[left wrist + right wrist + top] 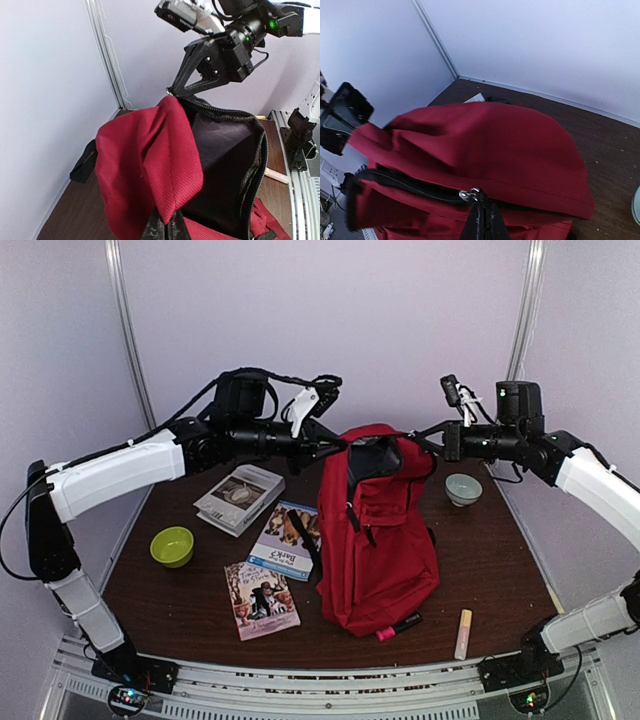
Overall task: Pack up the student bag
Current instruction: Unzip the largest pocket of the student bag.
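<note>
- Near edge of the tabletop [500, 570]: a pink marker [400, 626] lies against the foot of the bag [380, 540]. A pale stick [464, 633] lies to its right, apart from it.
- Left of the bag, three books lie flat in a row leading away from the arms: near book [262, 600], middle book [287, 540], far book [240, 498]. A black strap [303, 540] crosses the middle book.
- Green bowl [172, 546]: upright, left of the books, apart from them.
- Bag: mid-tabletop, base down, top raised between the two hands. Its mouth is unzipped and shows dark lining.
- Left hand [165, 220]: fingers together, clamped on the red rim of the bag's mouth.
- Right hand [480, 215]: fingers together, clamped on the zipper edge at the opposite side of the mouth.
- Grey bowl [463, 488]: upright, behind and right of the bag.
</note>
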Controlling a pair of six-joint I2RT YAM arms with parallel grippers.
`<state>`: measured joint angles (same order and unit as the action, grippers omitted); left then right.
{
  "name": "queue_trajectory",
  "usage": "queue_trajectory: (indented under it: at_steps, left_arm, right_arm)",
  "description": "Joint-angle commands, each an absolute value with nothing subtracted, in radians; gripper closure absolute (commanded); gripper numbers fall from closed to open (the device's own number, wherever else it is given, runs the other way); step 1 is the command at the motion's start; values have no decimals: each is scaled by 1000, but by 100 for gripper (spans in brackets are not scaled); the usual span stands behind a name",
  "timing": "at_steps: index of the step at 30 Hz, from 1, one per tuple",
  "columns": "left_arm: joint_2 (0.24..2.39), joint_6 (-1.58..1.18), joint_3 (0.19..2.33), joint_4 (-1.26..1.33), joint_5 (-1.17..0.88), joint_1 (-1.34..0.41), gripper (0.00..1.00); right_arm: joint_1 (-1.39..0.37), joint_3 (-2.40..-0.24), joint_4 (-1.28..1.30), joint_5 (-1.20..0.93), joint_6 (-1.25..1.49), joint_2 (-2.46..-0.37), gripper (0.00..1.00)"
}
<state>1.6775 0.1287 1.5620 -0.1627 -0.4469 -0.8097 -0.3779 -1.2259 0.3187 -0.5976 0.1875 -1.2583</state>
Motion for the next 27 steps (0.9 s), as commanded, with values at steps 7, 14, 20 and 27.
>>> queue_trajectory:
  at_steps: [7, 14, 20, 27]
  left_arm:
    - [1516, 213, 1565, -76, -371, -802, 100]
    - [1447, 186, 1542, 25, -322, -802, 100]
    - [1448, 139, 1547, 71, -372, -802, 100]
    - [1416, 125, 1506, 92, -420, -802, 100]
  right_arm:
    - [-163, -1097, 261, -594, 226, -1211, 100]
    - [-144, -1006, 177, -665, 274, -1256, 100]
    - [-144, -920, 58, -694, 349, -1302, 100]
    - [-144, -934, 90, -687, 317, -1298, 100]
